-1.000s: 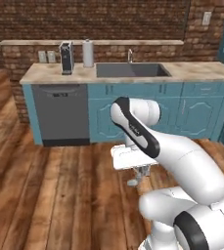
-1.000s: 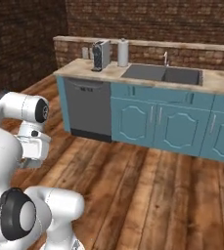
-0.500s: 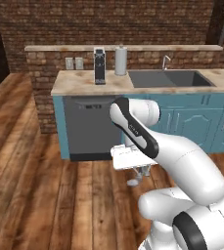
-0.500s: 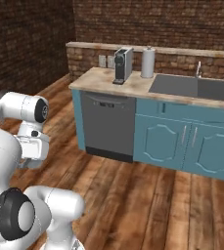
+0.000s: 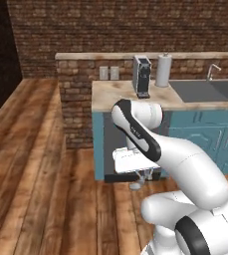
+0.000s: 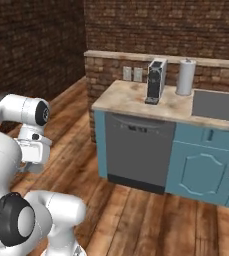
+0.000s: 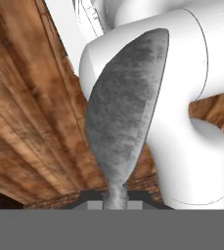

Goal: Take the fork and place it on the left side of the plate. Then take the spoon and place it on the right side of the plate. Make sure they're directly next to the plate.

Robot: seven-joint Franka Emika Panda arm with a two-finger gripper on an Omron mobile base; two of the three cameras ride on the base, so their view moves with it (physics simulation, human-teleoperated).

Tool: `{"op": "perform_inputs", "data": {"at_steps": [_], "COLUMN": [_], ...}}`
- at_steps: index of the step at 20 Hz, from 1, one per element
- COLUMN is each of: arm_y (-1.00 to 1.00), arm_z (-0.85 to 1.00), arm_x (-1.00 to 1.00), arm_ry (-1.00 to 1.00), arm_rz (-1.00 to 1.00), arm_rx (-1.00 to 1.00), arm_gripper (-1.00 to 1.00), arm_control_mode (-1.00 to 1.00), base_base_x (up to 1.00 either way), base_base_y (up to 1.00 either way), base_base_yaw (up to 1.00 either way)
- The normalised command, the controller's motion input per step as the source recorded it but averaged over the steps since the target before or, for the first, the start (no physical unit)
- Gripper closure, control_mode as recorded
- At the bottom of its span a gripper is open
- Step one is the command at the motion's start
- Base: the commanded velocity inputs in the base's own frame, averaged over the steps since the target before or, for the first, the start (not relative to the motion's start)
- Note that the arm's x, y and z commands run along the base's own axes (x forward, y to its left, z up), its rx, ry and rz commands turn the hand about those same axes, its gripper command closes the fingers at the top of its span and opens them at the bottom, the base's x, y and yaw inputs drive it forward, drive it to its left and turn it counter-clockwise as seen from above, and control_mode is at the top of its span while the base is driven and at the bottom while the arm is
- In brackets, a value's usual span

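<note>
Gripper (image 5: 138,180) is clamped narrow on the spoon (image 7: 124,114): one spoon, held by the handle, oval bowl sticking out ahead of the fingers in the hand view. Arm is tucked low in front of the base, out on the floor short of the counter (image 5: 120,94). Judging by look, the spoon is light, rigid, smooth metal, so it could slip or pivot in a thin pinch; a hold mid-handle seems best, set down flat. On the counter: one coffee machine (image 5: 142,76), one paper towel roll (image 5: 163,69), one sink (image 5: 210,89) beside them. Below the counter, one dishwasher (image 6: 137,152).
</note>
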Motion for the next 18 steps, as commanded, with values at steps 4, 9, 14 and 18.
{"op": "perform_inputs", "data": {"at_steps": [4,9,14,18], "arm_y": [0.00,0.00,0.00,0.00], "arm_z": [0.00,0.00,0.00,0.00], "arm_x": [0.00,0.00,0.00,0.00], "arm_ry": [0.00,0.00,0.00,0.00], "arm_rz": [0.00,0.00,0.00,0.00], "arm_rx": [0.00,0.00,0.00,0.00], "arm_gripper": [1.00,1.00,1.00,1.00], "arm_control_mode": [1.00,1.00,1.00,1.00], "base_base_x": [1.00,1.00,1.00,1.00], "base_base_y": [1.00,1.00,1.00,1.00], "base_base_yaw": [0.00,-0.02,-0.03,-0.15]}}
